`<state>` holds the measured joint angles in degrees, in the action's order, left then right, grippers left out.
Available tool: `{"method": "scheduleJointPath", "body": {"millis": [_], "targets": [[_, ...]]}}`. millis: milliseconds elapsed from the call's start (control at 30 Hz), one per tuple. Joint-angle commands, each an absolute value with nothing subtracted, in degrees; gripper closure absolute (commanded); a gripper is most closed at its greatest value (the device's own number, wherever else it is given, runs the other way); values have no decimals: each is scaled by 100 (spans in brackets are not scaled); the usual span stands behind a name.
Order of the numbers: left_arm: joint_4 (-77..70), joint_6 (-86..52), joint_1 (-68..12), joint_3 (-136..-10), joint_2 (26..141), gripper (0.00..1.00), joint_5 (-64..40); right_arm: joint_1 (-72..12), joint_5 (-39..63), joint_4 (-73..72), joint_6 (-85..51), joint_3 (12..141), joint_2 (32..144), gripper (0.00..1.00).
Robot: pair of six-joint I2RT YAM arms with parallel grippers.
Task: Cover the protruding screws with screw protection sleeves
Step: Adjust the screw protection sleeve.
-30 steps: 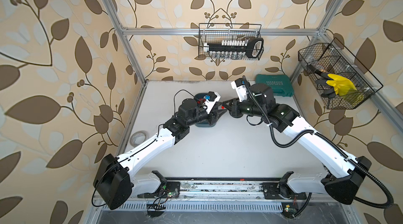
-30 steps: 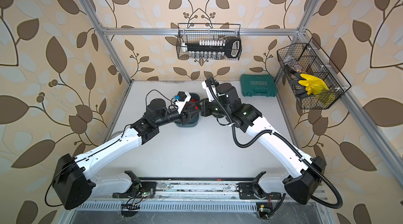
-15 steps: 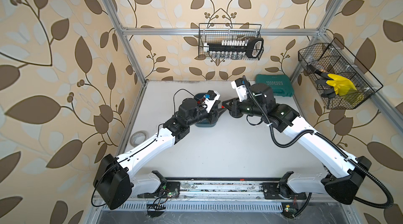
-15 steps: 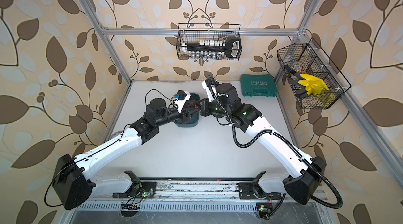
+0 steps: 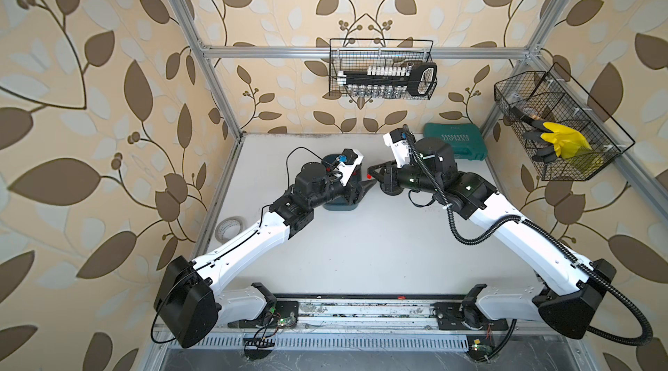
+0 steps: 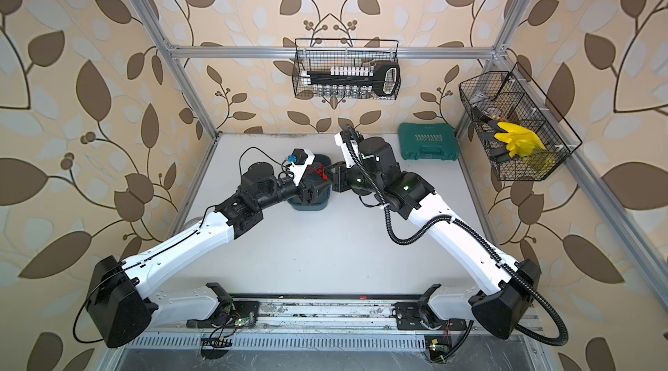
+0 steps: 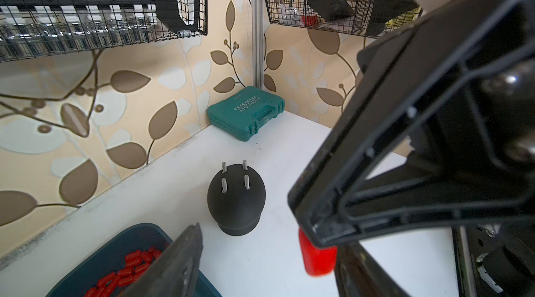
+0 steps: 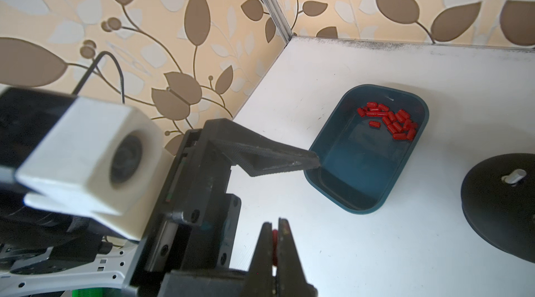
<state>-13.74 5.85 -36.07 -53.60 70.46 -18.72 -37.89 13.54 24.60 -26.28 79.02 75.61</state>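
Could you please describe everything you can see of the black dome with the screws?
The dome is a matte black, plastic-looking ball on a narrower round foot, standing upright on the white table, apart from the tray. Four thin silver screws rise from its top in a square, all bare. Only the table touches it.

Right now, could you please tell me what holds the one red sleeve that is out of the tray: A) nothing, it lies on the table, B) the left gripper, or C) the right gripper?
C: in the right wrist view the right gripper is shut on the red sleeve, while the left gripper stands open.
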Motion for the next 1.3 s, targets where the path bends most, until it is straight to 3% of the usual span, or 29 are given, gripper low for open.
{"method": "scheduleJointPath", "body": {"millis": [0,233,433,600,667,1267], "targets": [[-1520,604,-3662,-5504,6863,32,-1810,-3823,1442,2378,-2557,7848,7408,100],[-1670,622,-3656,-5516,6831,47,-1948,-3824,1516,2312,-2549,7755,7422,100],[-1854,579,-3665,-5458,6733,43,-2159,-3825,1503,2249,-2537,7665,7457,100],[-1881,559,-3659,-5467,6757,66,-2153,-3824,1516,2216,-2537,7630,7453,100],[-1851,562,-3664,-5491,6785,80,-2145,-3823,1538,2206,-2536,7623,7448,100],[-1928,626,-3665,-5445,6747,90,-2224,-3825,1731,2110,-2487,7523,7489,100]]}}
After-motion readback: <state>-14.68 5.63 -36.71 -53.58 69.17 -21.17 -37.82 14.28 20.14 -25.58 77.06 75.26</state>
